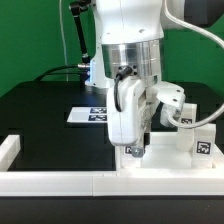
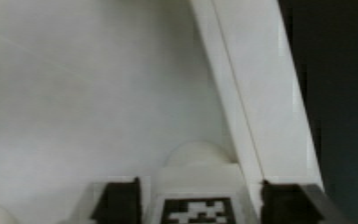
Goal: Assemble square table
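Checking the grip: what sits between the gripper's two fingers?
A short white block leg bearing a black-and-white tag, shown in the wrist view, with the white plastic square panel beyond it.

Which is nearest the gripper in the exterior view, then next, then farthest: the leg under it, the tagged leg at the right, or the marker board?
1. Leg, right between the fingertips of the gripper.
2. Tagged leg, off to the exterior view's right.
3. Marker board, behind, toward the exterior view's left.

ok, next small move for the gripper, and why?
Probably close on the leg again: the gripper straddles a leg standing on the panel near its rim, and gaps seem to show beside both fingers, so it looks released.
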